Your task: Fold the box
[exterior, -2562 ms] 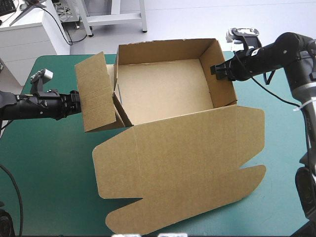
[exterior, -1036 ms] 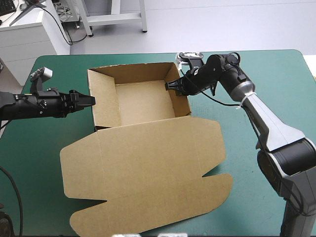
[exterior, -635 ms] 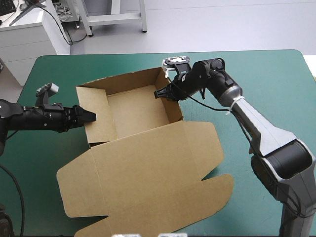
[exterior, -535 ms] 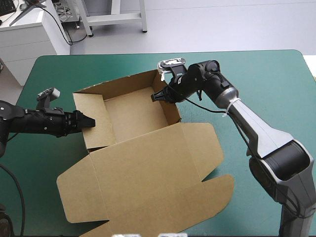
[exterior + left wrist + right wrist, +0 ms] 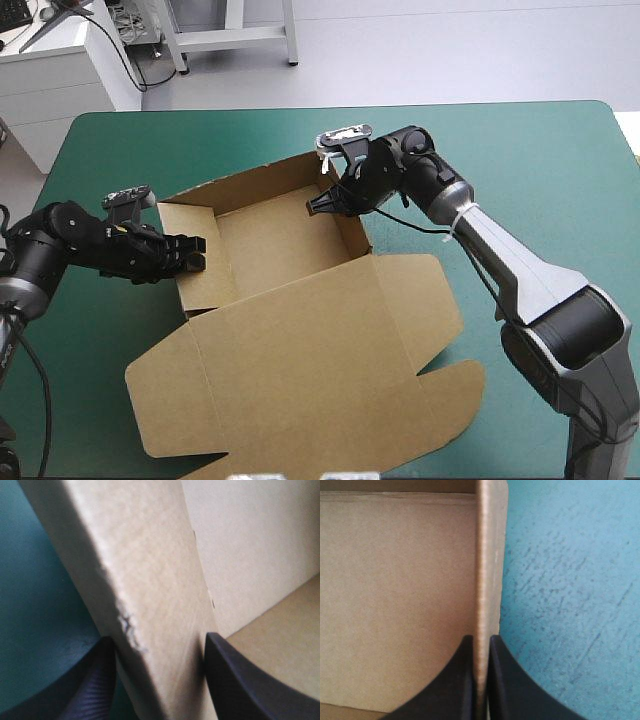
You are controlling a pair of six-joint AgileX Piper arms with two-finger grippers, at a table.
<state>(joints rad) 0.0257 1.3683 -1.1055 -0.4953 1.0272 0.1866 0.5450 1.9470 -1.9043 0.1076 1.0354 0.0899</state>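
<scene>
- Since earlier, the box [image 5: 270, 225] has swung leftward on the desk [image 5: 560, 170], and the left claw [image 5: 195, 252] has partly closed and now straddles the left wall.
- The right claw [image 5: 315, 203] is clamped on the right wall.
- Best to seat the left wall deep between the fingers before pinching, while the right grip steadies the tray.

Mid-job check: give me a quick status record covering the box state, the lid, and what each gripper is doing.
box: open tray, walls raised
lid: flat on the teal-green cover, toward the near edge
left gripper: partly open, astride the left wall
right gripper: shut on the right wall, near its far end
</scene>
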